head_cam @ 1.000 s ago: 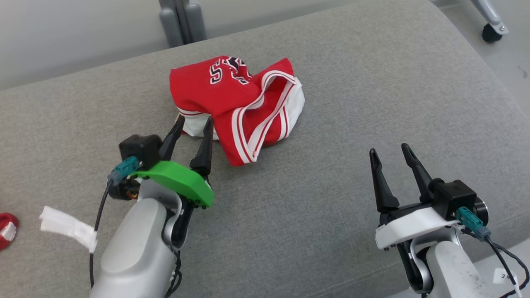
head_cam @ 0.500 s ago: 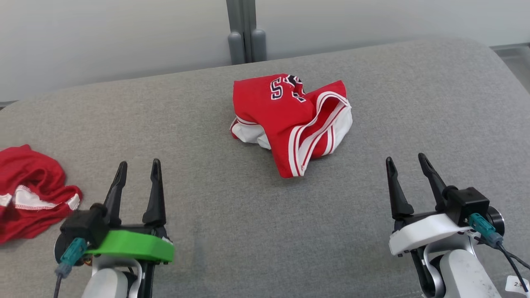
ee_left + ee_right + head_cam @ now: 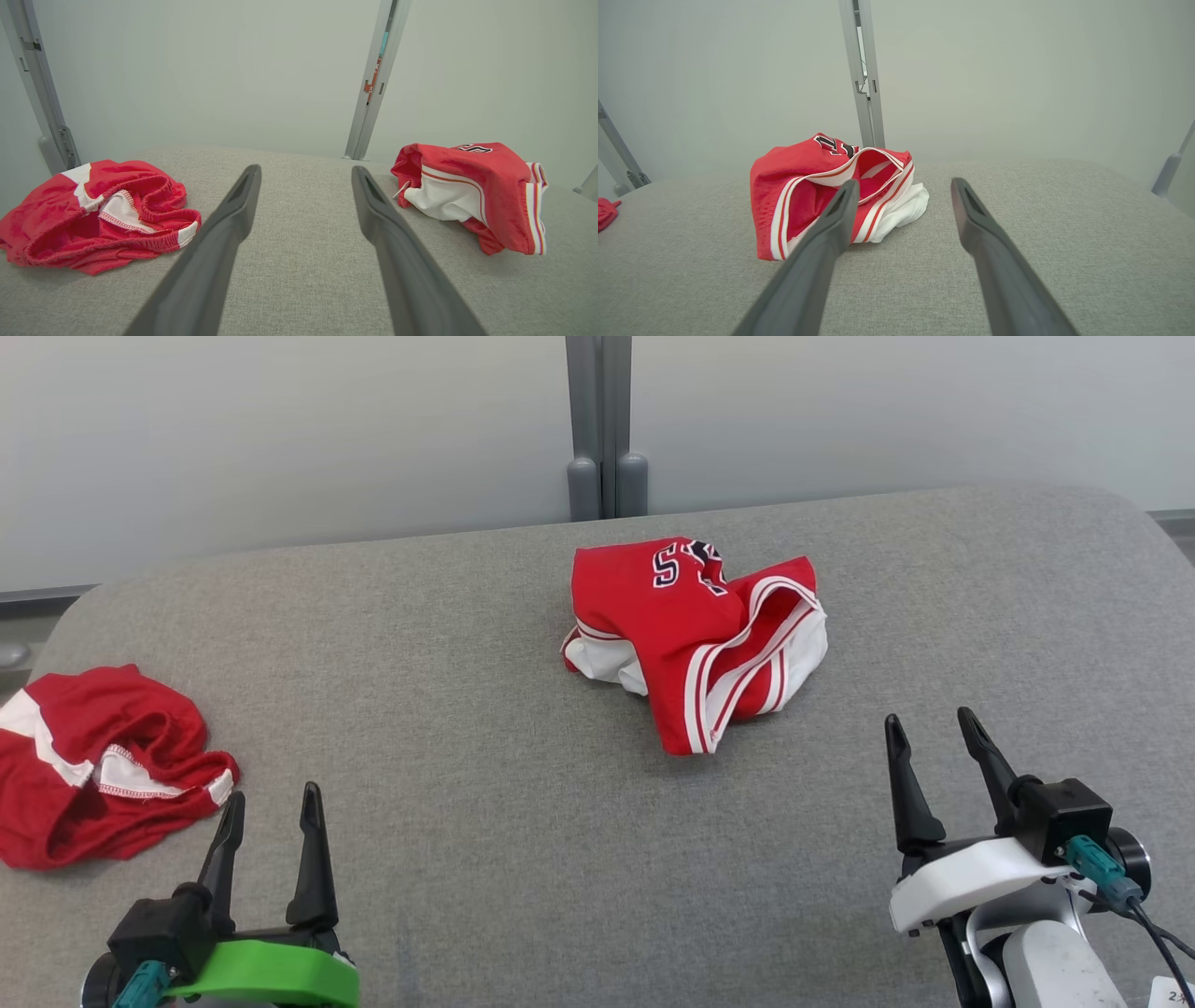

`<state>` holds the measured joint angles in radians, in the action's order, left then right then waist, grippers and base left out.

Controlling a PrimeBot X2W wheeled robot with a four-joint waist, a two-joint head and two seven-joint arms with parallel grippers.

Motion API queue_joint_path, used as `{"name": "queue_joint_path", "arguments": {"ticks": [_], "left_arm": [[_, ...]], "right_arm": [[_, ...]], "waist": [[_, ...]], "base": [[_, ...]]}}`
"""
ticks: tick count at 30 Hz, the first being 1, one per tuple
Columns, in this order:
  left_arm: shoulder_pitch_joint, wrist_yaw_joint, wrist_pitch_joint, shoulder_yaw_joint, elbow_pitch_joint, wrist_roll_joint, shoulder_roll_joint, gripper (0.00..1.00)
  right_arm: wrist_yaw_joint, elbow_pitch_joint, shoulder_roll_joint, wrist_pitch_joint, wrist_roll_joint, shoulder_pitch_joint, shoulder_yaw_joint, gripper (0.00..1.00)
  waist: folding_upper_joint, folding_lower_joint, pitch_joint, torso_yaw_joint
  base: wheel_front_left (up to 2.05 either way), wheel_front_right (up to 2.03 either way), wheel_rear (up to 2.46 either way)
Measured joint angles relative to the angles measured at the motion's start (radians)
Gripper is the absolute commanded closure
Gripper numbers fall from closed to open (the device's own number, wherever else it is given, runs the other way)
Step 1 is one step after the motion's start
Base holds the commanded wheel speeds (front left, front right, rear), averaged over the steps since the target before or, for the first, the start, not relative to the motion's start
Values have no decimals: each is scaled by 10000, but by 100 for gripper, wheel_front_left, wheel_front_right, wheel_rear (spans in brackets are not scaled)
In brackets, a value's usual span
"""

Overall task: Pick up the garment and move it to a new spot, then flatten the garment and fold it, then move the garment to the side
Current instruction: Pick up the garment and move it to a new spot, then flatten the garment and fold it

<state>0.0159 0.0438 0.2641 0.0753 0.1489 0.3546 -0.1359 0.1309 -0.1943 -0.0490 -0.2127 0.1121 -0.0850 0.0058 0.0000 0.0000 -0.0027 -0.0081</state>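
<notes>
1. Where the grey fabric-covered table [image 3: 467, 728] runs back toward the pale wall [image 3: 280, 429], the garment [image 3: 695, 635] lies in a loose bundle. In the head view it sits right of centre, nearer the far edge than the near one.
2. The garment is red with white-and-red striped trim. White fabric bulges out low on its left and right sides, and dark, white-edged lettering sits on top (too creased to read).
3. The left hand [image 3: 271, 795] sits low at the near left of the table, its two dark fingers pointing away from the robot. They are spread wide with nothing between them. The left wrist view [image 3: 306, 170] shows bare grey fabric in the gap.
4. From that wrist view the garment [image 3: 472, 186] is off to the right, well apart from the fingers.
5. The right hand [image 3: 929, 719] is at the near right, its fingers just as wide apart and holding nothing.
6. In the right wrist view [image 3: 904, 183] one finger crosses in front of the garment's [image 3: 808, 196] near edge. The head view shows a clear strip of table between them.
7. A crumpled red cloth [image 3: 103, 756] with white patches lies at the table's left edge, near the left hand and well apart from the garment. It also shows at the left of the left wrist view [image 3: 93, 219].
8. A grey post [image 3: 605, 429] stands upright behind the table, just beyond the garment.
</notes>
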Motion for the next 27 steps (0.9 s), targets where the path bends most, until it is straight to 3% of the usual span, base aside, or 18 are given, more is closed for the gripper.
{"name": "queue_joint_path", "arguments": {"ticks": [16, 20, 27], "left_arm": [[61, 138, 0, -90, -71, -125, 247, 0], [5, 182, 0, -73, -142, -159, 276, 0], [-432, 339, 0, 2, -286, -332, 307, 0]], "right_arm": [[0, -268, 0, 380, 13, -563, 165, 0], [0, -1080, 0, 1350, 159, -1721, 222, 0], [-2, -3764, -2, 2150, 836, -4003, -416, 0]], "waist": [[0, 0, 219, 38], [0, 0, 410, 96], [0, 0, 845, 395]], "base": [[0, 0, 0], [0, 0, 0], [0, 0, 0]]}}
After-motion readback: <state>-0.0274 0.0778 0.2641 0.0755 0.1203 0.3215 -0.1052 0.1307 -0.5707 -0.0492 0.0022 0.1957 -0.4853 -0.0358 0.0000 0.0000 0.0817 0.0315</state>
